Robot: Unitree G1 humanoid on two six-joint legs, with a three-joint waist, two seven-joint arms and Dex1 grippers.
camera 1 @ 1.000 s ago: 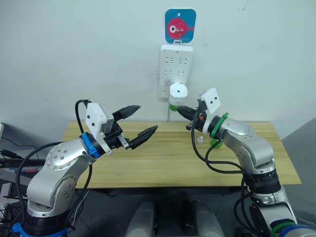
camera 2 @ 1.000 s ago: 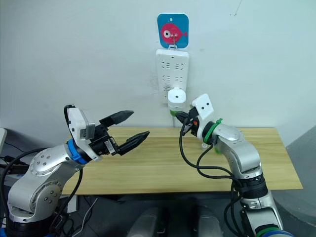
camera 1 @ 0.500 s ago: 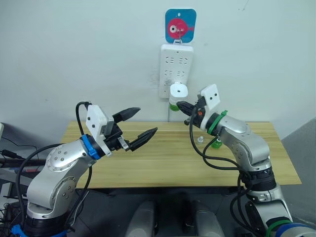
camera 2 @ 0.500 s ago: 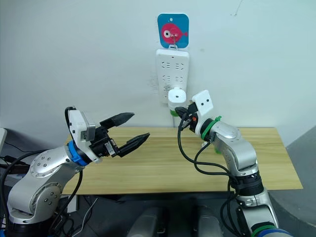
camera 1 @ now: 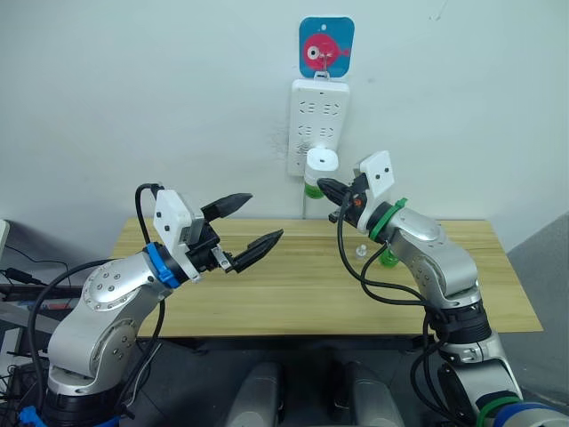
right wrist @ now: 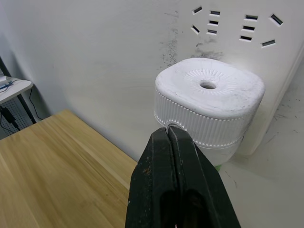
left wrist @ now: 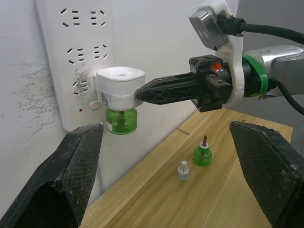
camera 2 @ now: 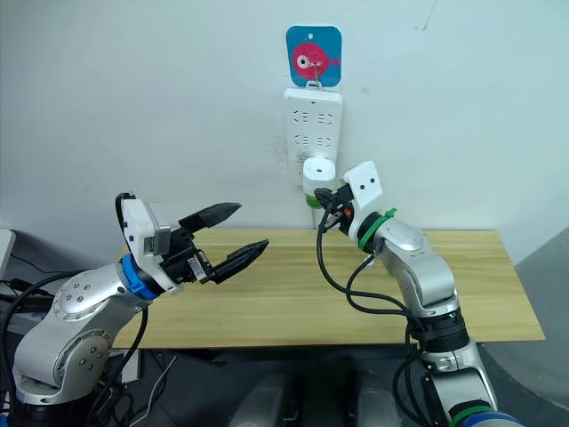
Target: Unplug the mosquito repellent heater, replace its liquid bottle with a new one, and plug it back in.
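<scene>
The mosquito repellent heater [camera 1: 321, 161], a small white rounded unit with a vent hole on top [right wrist: 208, 85], sits plugged into the white power strip [camera 1: 320, 116] on the wall. A green liquid bottle [left wrist: 121, 120] hangs under it. My right gripper [left wrist: 138, 93] is shut with nothing between its fingers, and its tips rest against the heater's side. A second green bottle [left wrist: 202, 155] and a small grey cap [left wrist: 183, 170] stand on the wooden table [camera 1: 293, 294] below. My left gripper [camera 1: 264, 214] is open over the table's left half, well apart from the heater.
A blue hook plate with a pink fish [camera 1: 326, 46] holds the power strip on the wall. The strip's upper sockets [left wrist: 85, 14] have nothing plugged in. The table runs along the wall, with bare wood between the two arms.
My right gripper has risen and moved left, from below the heater's right side to its side wall. The left arm has barely moved.
</scene>
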